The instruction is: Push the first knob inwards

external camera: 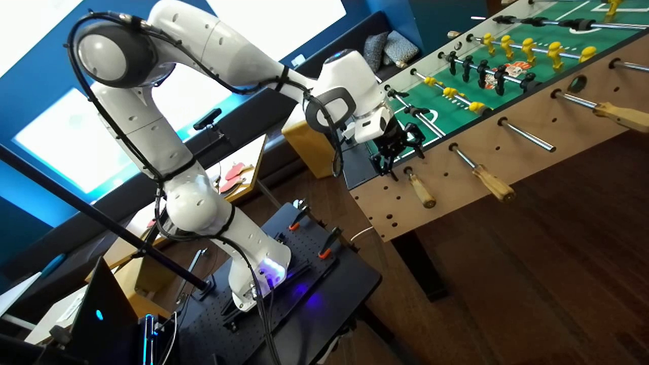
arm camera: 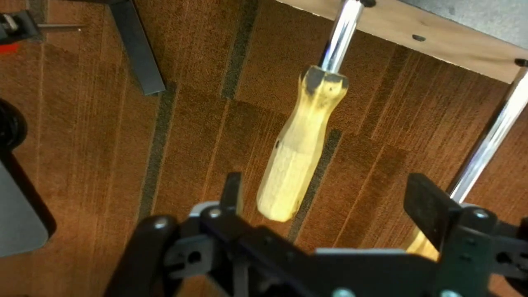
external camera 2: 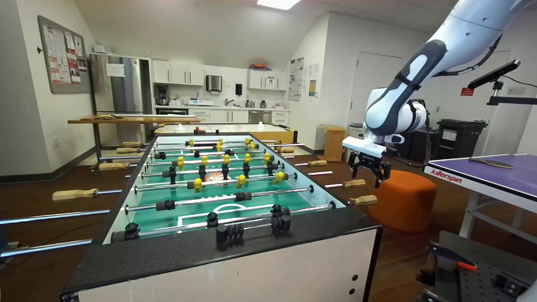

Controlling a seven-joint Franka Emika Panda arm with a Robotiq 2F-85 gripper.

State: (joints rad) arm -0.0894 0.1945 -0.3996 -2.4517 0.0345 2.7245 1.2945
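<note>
Foosball table (external camera 2: 176, 253), players (external camera 2: 241, 181) inside, knob (arm camera: 295, 161) outside

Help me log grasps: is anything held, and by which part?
Nothing is held: the gripper stands open, its fingers clear of the first knob.

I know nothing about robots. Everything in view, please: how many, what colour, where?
Foosball table: one, tan and green, foreground of an exterior view
Toy players: many, yellow or black, inside it
First knob: one, tan, row's end
Other handles: several, tan, along both long sides
Stool: one, orange, right of foosball table
Ping-pong table: one, purple, right of stool
Refrigerator: one, steel grey, back of room
Paddles: at least two, red, on light tabletop
Robot arm: one, white, on a black stand
Jaws: one pair, black, open near first knob
</note>
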